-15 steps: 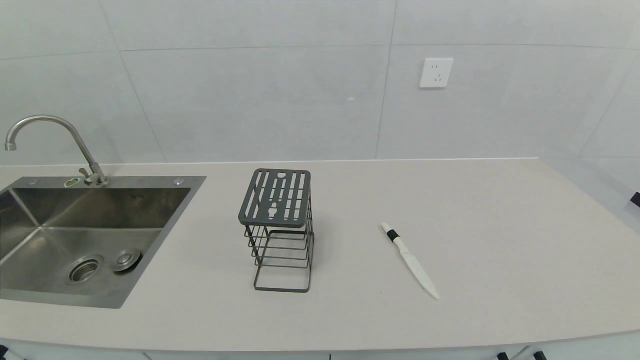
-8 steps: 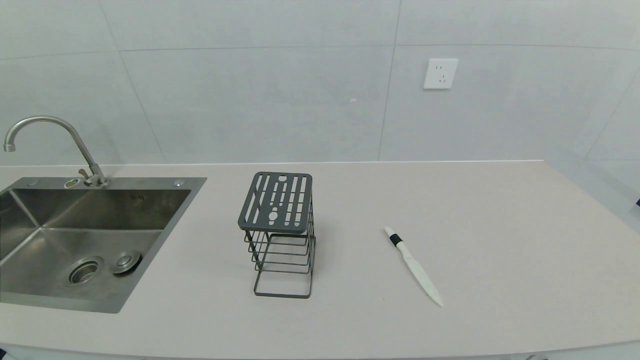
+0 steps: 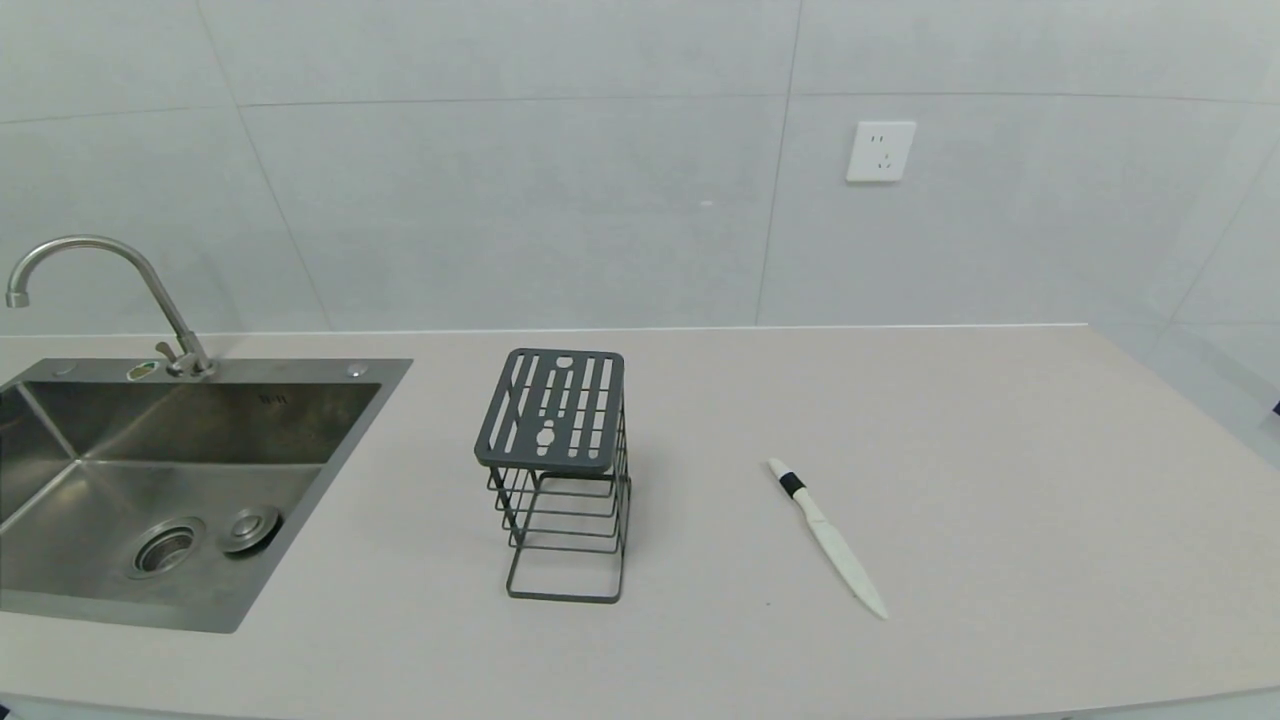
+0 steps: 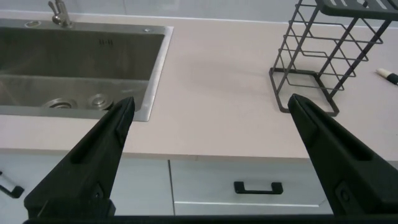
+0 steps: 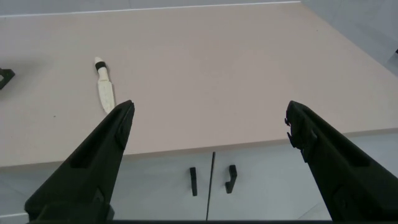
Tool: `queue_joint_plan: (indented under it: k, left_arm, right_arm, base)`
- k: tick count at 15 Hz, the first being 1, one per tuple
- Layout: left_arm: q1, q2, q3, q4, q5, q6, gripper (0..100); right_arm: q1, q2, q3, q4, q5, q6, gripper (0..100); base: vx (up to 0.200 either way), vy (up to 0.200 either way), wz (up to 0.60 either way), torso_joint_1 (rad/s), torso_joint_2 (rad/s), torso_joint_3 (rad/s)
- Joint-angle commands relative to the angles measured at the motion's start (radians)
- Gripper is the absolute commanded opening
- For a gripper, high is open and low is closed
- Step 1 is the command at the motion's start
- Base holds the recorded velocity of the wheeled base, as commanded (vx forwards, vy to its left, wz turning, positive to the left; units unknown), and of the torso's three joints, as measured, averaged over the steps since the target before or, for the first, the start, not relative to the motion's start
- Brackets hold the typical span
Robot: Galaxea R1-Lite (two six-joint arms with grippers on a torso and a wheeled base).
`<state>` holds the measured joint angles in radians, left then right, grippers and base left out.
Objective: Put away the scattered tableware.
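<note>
On counter (image 3: 950,420): one knife (image 3: 827,537), one rack (image 3: 556,470).

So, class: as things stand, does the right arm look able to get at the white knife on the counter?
Probably yes. The knife lies flat on bare counter, well apart from the rack, and the right gripper, open, sits before the counter's front edge with nothing between.
</note>
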<state>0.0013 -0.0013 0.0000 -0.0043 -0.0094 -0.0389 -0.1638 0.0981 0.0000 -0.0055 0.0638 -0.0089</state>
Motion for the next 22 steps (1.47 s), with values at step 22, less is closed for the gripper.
queue_joint_plan:
  k: [22]
  left_arm:
    - [0.0, 0.001, 0.0, 0.0, -0.009, 0.034, 100]
  right_arm:
    - [0.017, 0.035, -0.031, -0.166, 0.424, -0.029, 100]
  base:
    - [0.0, 0.0, 0.0, 0.051, -0.01, 0.038]
